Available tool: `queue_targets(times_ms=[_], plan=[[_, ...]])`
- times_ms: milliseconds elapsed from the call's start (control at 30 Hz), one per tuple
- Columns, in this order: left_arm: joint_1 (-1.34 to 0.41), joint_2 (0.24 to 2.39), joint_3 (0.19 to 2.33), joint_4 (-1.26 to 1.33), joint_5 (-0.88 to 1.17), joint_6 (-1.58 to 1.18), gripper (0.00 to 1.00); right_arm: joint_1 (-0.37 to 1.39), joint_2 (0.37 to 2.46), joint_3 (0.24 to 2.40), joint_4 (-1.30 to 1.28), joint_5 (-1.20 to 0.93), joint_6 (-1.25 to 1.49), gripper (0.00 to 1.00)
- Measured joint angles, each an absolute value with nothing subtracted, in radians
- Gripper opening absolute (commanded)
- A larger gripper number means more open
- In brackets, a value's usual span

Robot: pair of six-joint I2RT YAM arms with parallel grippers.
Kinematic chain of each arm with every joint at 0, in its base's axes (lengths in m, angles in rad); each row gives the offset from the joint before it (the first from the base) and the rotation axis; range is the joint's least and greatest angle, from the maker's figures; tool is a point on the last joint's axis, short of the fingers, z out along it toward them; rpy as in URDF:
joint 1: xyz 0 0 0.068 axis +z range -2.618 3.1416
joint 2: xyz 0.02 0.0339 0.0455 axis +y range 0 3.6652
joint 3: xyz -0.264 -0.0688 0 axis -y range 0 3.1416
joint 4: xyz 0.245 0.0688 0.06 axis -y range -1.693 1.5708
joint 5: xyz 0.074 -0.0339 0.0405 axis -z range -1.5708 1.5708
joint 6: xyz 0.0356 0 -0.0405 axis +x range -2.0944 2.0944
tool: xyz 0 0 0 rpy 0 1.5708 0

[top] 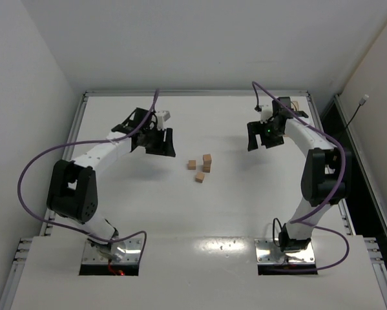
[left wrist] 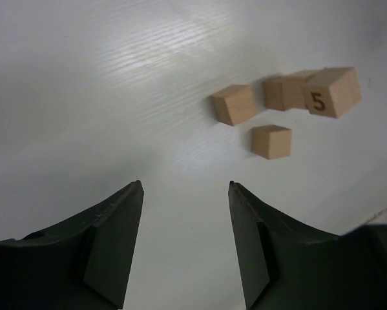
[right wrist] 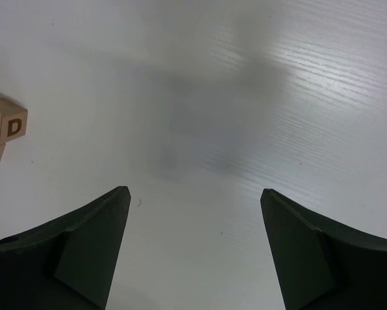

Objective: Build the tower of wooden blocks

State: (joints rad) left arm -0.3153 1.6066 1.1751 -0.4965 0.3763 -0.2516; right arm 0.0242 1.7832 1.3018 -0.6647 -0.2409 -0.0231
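Between the jaws of the left pincer [left wrist: 185, 188] only faintly grained white table [left wrist: 83, 90] is seen; the jaws are parted, nothing gripped. Ahead and rightward, five pale, sharp-edged wood blocks [left wrist: 271, 142] are clustered; a cube stamped 5 [left wrist: 332, 92] appears raised on two others. The right pincer [right wrist: 193, 197] is spread wide, empty; a D-marked cube [right wrist: 13, 127] is caught at its far left, a letter unseen elsewhere.
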Motion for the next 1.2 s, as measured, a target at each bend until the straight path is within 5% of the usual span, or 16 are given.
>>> queue_targets(times_ms=[400, 1200], plan=[[-0.511, 1.702, 1.209, -0.462, 0.089, -0.488, 0.52, 0.024, 1.783, 1.302, -0.665, -0.235, -0.023, 0.80], [-0.591, 1.950, 1.379, -0.487, 0.023, -0.589, 0.52, 0.021, 1.783, 1.302, -0.665, -0.235, -0.023, 0.80]])
